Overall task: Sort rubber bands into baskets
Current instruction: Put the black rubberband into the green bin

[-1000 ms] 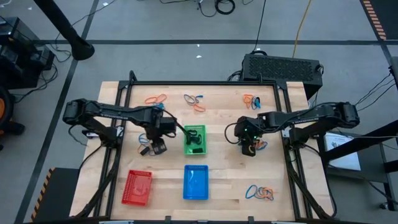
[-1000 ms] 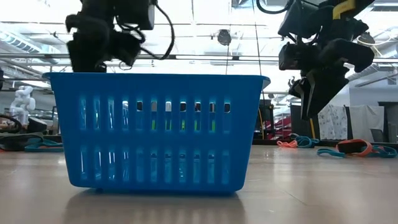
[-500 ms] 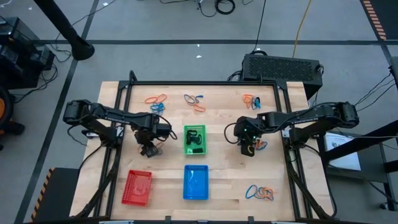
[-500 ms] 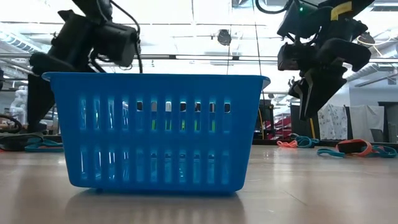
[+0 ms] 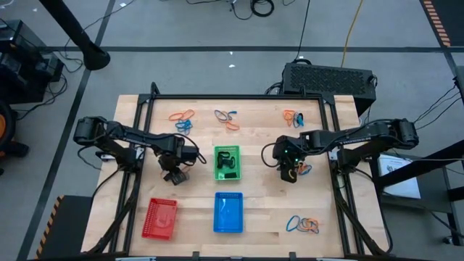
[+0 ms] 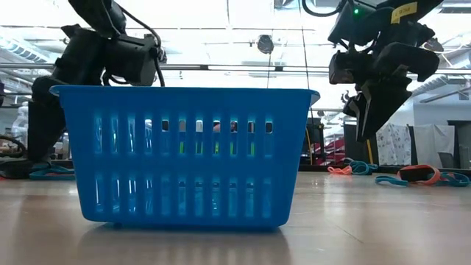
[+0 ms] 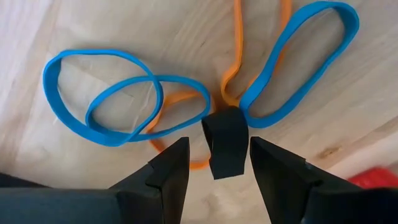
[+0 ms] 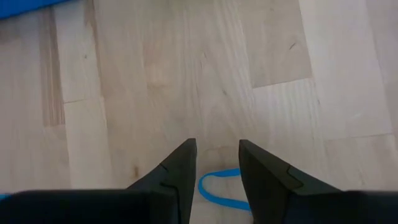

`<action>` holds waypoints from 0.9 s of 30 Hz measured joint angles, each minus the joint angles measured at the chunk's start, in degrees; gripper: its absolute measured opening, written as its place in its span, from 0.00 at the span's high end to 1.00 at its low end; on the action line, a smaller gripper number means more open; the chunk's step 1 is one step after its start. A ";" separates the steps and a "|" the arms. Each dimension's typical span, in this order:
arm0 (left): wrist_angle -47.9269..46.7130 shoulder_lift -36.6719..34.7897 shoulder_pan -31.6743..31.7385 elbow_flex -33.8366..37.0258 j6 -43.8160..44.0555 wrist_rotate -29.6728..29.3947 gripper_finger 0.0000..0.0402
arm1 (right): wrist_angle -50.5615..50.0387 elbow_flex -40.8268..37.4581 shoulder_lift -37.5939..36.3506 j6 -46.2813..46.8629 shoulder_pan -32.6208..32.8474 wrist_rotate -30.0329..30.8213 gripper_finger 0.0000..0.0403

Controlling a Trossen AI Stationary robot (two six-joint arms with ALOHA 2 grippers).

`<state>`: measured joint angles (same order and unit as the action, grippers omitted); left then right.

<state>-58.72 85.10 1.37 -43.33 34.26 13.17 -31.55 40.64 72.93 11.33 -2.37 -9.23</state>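
Your counter [image 5: 254,196] has the green basket [image 5: 228,162] mid-table between both arms, your left gripper [image 7: 214,163] sits released over a black rubber band [image 7: 226,142] among blue and orange ones, right gripper [image 8: 217,163] released too.

A robotics lab or workshop — the wooden tabletop [image 5: 254,210] sits in a black metal frame [image 5: 235,97] on a grey concrete floor [image 5: 217,29] marked with taped lines. Beyond the right pincer [image 5: 289,174] stands a black equipment box [image 5: 328,78], with loose cables [image 5: 257,7] farther off — ceiling beams [image 6: 235,48] show overhead.
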 joint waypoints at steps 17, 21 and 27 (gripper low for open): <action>2.02 0.00 0.00 1.96 -0.09 1.70 0.97 | 0.00 0.00 -0.02 -1.75 0.00 -0.07 0.72; 1.99 -1.17 0.00 0.27 -1.40 1.59 0.97 | -0.03 -0.02 -0.02 -1.75 0.00 -0.06 0.72; -2.29 -4.78 0.04 -3.74 -1.57 1.53 0.97 | -0.51 -0.02 -0.04 -1.64 0.00 -0.07 0.72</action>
<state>-61.01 80.32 1.41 -47.06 32.69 14.70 -32.06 40.62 72.88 9.69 -2.37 -9.30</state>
